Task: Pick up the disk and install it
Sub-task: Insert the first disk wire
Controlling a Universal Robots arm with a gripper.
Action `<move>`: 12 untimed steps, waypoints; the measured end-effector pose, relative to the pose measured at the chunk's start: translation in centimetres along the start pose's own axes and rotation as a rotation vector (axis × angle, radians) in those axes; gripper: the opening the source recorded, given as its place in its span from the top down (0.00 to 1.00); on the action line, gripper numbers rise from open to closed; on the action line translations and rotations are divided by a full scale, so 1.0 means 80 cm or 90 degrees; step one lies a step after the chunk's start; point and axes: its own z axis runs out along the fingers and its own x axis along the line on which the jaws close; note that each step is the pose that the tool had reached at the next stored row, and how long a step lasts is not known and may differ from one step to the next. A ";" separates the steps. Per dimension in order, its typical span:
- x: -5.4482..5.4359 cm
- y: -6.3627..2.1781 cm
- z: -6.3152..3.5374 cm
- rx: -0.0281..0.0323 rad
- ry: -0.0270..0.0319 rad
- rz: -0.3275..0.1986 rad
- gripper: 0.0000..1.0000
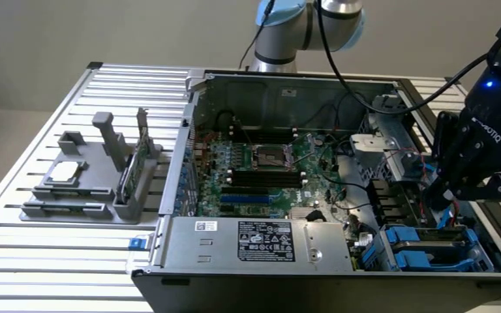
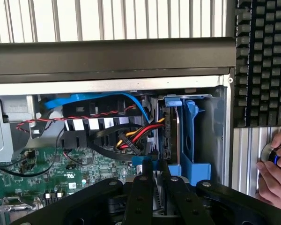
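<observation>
My black gripper (image 1: 446, 201) hangs over the drive bay at the exterior view's right end of the open computer case (image 1: 233, 85). In the wrist view the gripper (image 2: 155, 187) has its two fingers (image 2: 139, 192) drawn close together. Between them sits a thin silver-grey edge with a blue plastic tab, the disk (image 2: 142, 161), seen edge-on. The jaws look shut on it. Most of the disk is hidden by the fingers.
A blue carrier (image 2: 189, 136) stands upright in the bay beside the grip, and blue bay frames (image 1: 425, 251) lie below the gripper. Coloured cables (image 2: 131, 136) and the motherboard (image 1: 259, 176) are close by. A person's hand (image 2: 276, 171) rests outside the case near a keyboard (image 2: 264, 61). A grey fixture (image 1: 94, 176) stands at the exterior view's left.
</observation>
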 end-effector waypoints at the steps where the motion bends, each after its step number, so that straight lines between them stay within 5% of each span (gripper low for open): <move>1: 0.000 0.000 0.001 -0.0003 0.0000 0.000 0.84; 12: 0.000 -0.004 0.004 -0.0020 -0.0002 0.001 0.84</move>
